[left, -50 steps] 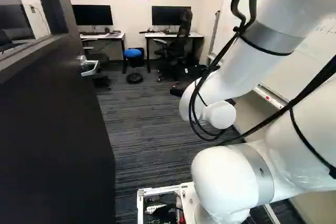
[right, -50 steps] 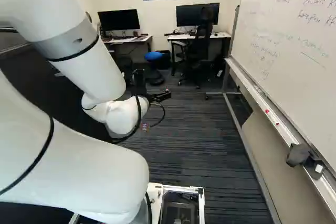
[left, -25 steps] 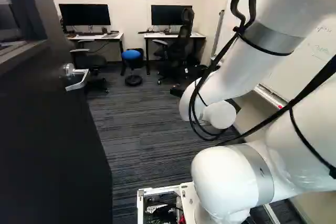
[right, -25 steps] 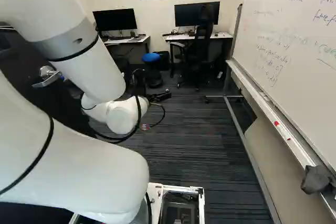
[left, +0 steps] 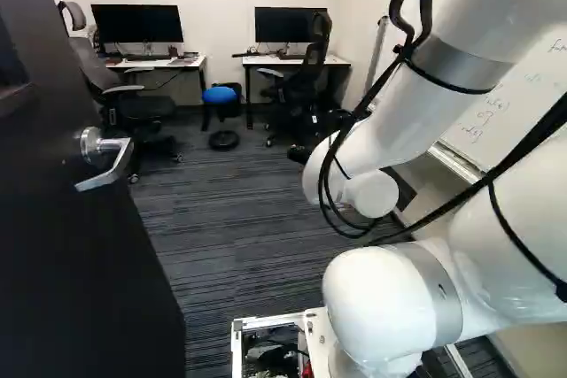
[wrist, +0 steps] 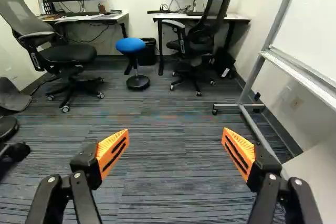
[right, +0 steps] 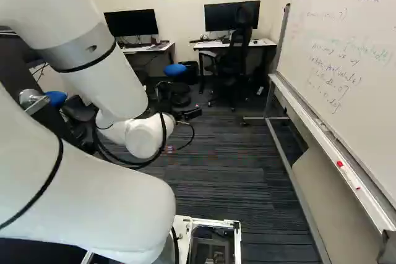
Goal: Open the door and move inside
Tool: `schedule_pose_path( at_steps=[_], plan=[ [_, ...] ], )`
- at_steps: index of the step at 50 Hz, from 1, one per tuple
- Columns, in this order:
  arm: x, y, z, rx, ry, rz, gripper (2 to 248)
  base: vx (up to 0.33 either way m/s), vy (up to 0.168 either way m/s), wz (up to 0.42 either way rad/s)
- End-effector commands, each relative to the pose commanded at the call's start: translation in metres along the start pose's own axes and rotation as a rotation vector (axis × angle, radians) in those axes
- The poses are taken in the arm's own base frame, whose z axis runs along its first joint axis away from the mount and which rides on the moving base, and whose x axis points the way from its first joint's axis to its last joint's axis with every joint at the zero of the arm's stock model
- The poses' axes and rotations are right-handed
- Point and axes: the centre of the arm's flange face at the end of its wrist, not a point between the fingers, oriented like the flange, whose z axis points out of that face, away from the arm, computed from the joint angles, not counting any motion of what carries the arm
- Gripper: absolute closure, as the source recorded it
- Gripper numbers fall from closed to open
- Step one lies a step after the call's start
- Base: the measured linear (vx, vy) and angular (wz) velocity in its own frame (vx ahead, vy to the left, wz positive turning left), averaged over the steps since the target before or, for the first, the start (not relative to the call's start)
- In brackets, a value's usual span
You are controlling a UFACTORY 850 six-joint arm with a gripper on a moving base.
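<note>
Door (left: 71, 254) stands open at the left of the left base view, lever handle (left: 93, 145) on our side, doorway ahead looks passable. Gripper (wrist: 176, 135) is spread wide, nothing between its orange pads (wrist: 114, 150), only carpet (wrist: 168, 177) beyond. We read the door as heavy but free-swinging on its hinges: rigid, not fragile, may drift back if it has a closer. Handle is bare shiny metal, so hard and probably slick, with a spring behind it. If we need it again, take the lever toward its free end for leverage; otherwise push the flat face near the free edge, no grip needed. Next we'd roll in, keeping arm and base off the door edge. Containers: black bin (wrist: 148, 51) behind the blue stool (wrist: 131, 45), contents hidden from us. Open bay (left: 266, 320) on our base holds dark parts and some wiring, can't identify more. Whiteboard tray (right: 312, 122) carries a small red item (right: 340, 163), maybe a marker or magnet.
</note>
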Motion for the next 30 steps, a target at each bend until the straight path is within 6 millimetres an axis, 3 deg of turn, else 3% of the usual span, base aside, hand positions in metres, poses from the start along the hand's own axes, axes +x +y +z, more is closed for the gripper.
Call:
schedule_pose_path(
  at_steps=[30],
  plan=[
    [0.0000, 0.0000, 0.0000, 0.000, 0.000, 0.000, 3, 0.206, 0.006, -0.009]
  ],
)
